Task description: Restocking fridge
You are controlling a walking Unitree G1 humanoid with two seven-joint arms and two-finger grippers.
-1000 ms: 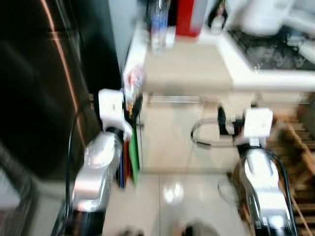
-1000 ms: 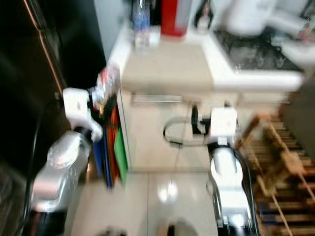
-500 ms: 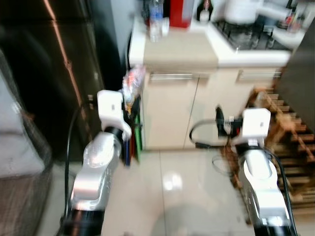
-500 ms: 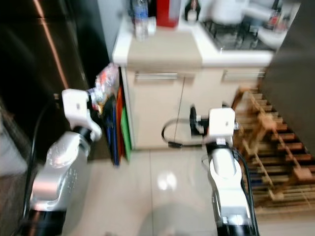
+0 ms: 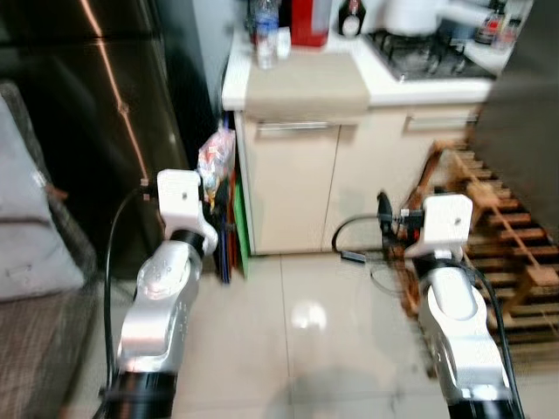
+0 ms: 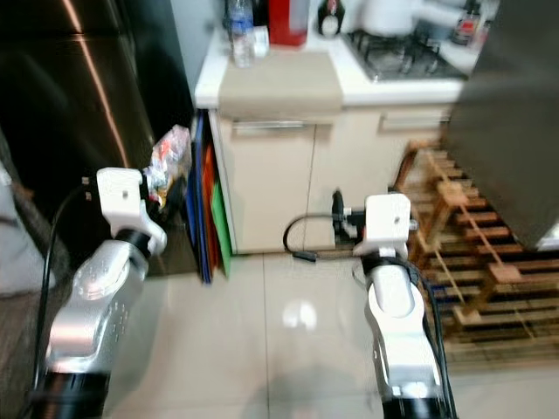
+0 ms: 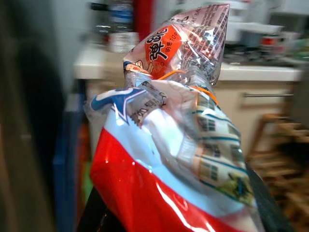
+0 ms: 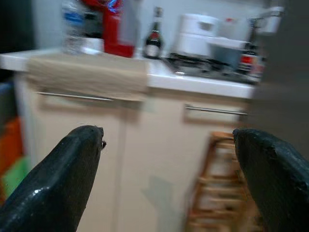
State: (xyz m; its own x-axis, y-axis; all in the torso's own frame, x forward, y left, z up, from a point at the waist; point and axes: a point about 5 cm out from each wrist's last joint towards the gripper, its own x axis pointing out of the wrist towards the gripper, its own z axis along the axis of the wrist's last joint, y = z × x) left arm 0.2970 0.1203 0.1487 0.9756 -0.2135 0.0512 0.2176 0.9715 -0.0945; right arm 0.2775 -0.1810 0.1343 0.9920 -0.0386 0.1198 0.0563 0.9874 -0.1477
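One crinkled clear-plastic snack packet (image 7: 178, 130), printed in red, white and blue, is clamped between the two black fingers of the left gripper (image 5: 212, 188) and held up in front of the robot, beside a dark, glossy fridge door (image 5: 96, 122). An orange patch with dark characters is seen near the packet's top, and a barcode-like panel lower down; none of it can be read.

The right gripper (image 8: 169, 164) is held with its two black fingers (image 8: 58, 174) spread wide apart, nothing between them, out over a pale tiled floor (image 5: 297, 332).

Ahead, one cream cabinet (image 5: 349, 183) with two doors and two bar handles is noted, topped by a white counter (image 5: 306, 83). On the counter are counted one clear plastic water bottle (image 5: 264, 35), one red rectangular container (image 5: 310, 19), one dark glass bottle with a label (image 8: 153, 41), too blurred to read, and one white appliance (image 8: 195, 38) by a gas hob (image 5: 419, 57). Blue, orange and green flat boards (image 6: 208, 205) are wedged upright between cabinet and fridge. One wooden slatted rack (image 5: 498, 244) is seen on the right.
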